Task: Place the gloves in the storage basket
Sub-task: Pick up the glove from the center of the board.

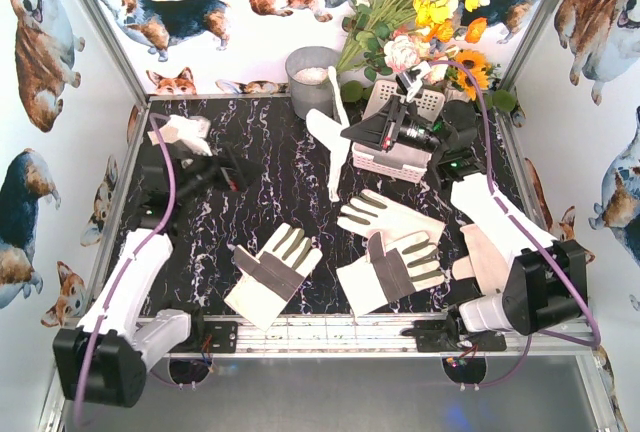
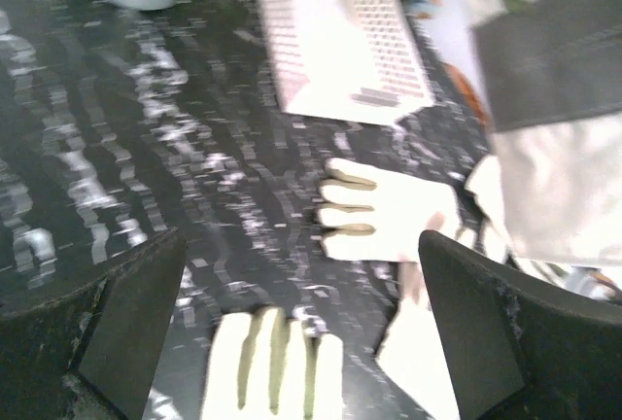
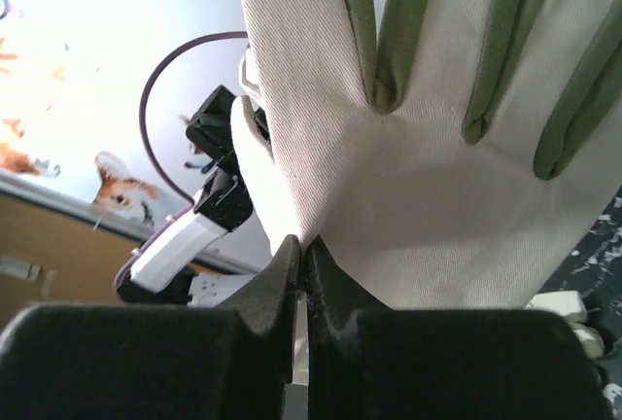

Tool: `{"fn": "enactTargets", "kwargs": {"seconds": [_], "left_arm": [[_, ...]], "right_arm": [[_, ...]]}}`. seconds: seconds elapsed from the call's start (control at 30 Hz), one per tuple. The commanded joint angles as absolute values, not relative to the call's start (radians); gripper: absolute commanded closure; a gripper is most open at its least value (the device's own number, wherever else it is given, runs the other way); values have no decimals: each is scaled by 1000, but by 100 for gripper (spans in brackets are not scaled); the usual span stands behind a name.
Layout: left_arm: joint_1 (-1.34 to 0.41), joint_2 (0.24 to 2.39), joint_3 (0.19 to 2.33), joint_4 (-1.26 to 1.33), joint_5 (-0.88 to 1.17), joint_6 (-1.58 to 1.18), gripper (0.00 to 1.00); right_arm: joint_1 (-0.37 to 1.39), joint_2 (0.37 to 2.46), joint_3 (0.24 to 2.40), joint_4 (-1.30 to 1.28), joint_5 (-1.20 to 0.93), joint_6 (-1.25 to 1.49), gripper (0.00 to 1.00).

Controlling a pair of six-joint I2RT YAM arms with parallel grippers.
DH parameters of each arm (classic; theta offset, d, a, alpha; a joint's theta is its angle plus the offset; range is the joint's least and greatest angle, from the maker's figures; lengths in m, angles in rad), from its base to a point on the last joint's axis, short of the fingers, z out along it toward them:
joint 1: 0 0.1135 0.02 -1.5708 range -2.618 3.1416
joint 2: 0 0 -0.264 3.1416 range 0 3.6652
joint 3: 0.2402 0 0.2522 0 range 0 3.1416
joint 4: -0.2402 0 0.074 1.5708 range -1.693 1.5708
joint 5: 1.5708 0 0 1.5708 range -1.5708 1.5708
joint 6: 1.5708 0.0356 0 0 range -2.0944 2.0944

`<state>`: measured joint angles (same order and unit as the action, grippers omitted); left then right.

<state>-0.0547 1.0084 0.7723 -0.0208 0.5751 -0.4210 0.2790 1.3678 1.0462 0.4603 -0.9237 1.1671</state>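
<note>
The right gripper (image 3: 305, 266) is closed tight on the cuff edge of one glove (image 3: 437, 187), with nothing else between its fingers. In the top view this glove hangs with its long axis pointing down, just beside the left side of the basket (image 1: 392, 164), and I judge it is outside the rim rather than over the opening. So the glove must go sideways across that rim before it is let go. The right arm is directly above the basket. The left gripper (image 1: 228, 167) is wide open and holds nothing, well apart to the basket's left. The four other gloves (image 1: 389, 218) lie flat in front of the basket.
</note>
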Motion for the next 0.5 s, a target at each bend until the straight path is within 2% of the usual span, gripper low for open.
{"fn": "enactTargets", "kwargs": {"seconds": [0.0,0.2,0.33,0.47], "left_arm": [[-193,945,766,155,572,-589,0],[-377,901,668,411,476,-798,0],[-507,903,686,455,382,-813,0],[-584,950,716,566,376,-854,0]], "right_arm": [[305,1327,1117,608,-1029,1225,100],[370,1275,1148,566,-1116,1234,100],[411,1236,1171,611,-1137,1281,100],[433,1197,1172,632,-1162,1305,100]]}}
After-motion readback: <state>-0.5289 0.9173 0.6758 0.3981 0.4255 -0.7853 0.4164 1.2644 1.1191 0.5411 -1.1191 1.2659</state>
